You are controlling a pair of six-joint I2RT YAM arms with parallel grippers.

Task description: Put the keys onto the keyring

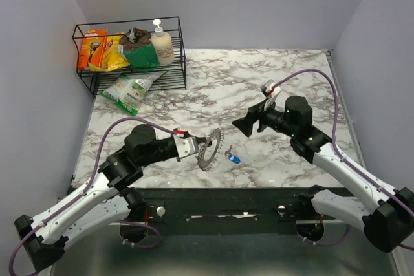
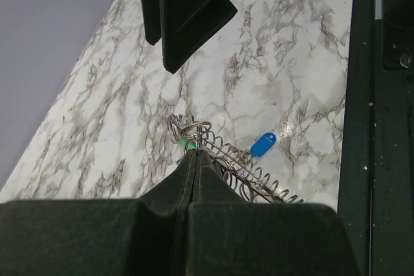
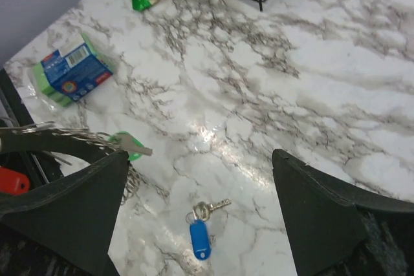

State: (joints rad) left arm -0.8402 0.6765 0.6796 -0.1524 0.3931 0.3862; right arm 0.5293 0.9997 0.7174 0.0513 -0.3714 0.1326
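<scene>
Keyring [image 1: 209,148] in left end effector [image 2: 193,157], key [image 1: 233,158] nearby

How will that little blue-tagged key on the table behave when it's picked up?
Probably light: the blue-tagged key looks tiny. Likely floppy, since tag and key join through a small loop, so one part dangles. Lying flat on the glossy table, it may slide.

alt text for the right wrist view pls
The right end effector hangs open above a white marble table, with a small silvery key on a blue plastic tag lying on it in the foreground. At left, a green-headed key shows beside the silvery toothed keyring; a blue-and-green packet lies beyond.
</scene>
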